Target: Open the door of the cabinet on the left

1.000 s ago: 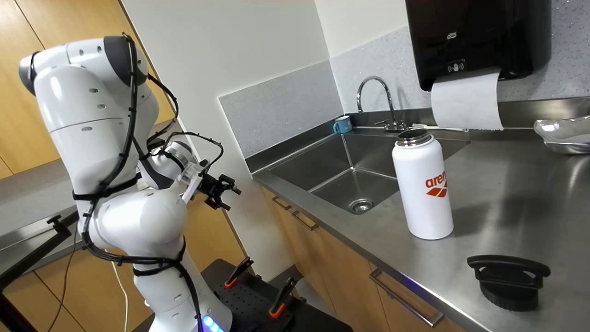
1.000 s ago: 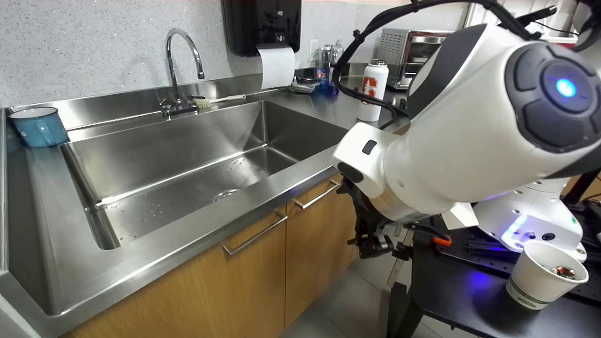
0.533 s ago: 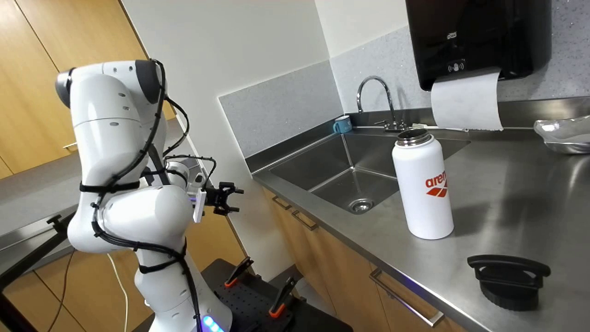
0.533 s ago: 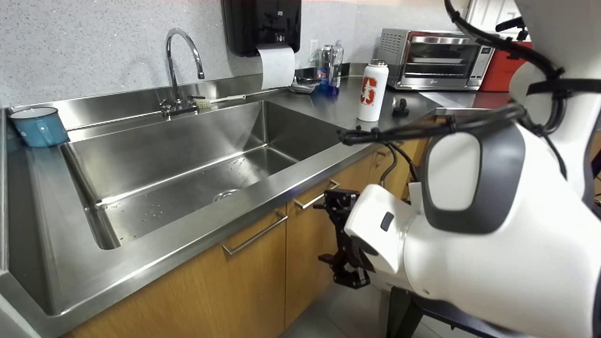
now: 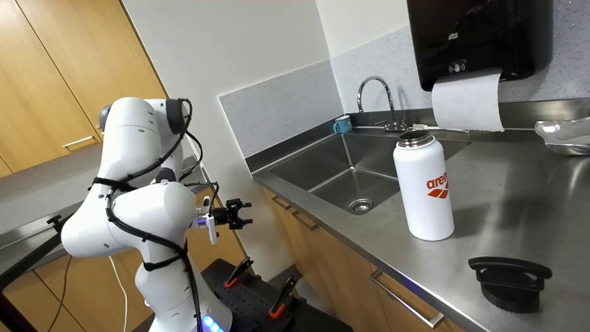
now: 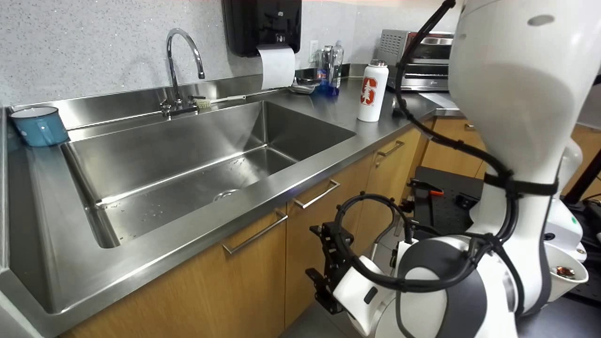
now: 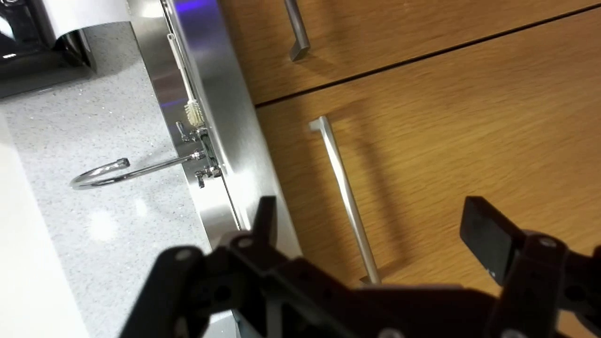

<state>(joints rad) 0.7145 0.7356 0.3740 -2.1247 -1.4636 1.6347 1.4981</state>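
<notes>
The cabinet is the brown wood-fronted unit below the steel sink counter. Its left door (image 6: 225, 286) is shut, and its inner face is hidden. The door has a metal bar handle (image 6: 256, 234), which also shows in the wrist view (image 7: 345, 192). My black gripper (image 6: 312, 251) is open and empty, apart from the cabinet front, with its fingers pointing toward it. The gripper also shows in an exterior view (image 5: 250, 213). In the wrist view my gripper (image 7: 368, 209) has its fingertips to either side of the left handle's lower part, with the handle lying beyond them.
The right door's handle (image 6: 319, 195) is close beside, past a thin seam. The counter edge (image 6: 202, 230) overhangs the doors. A white bottle (image 5: 424, 184) and a blue mug (image 6: 40, 126) stand on the counter. A black table (image 5: 249, 295) with clamps stands by the arm base.
My gripper has moved toward the cabinet doors and turned from pointing downward to nearly level. The arm's upper part has come lower and forward. The doors have not moved.
</notes>
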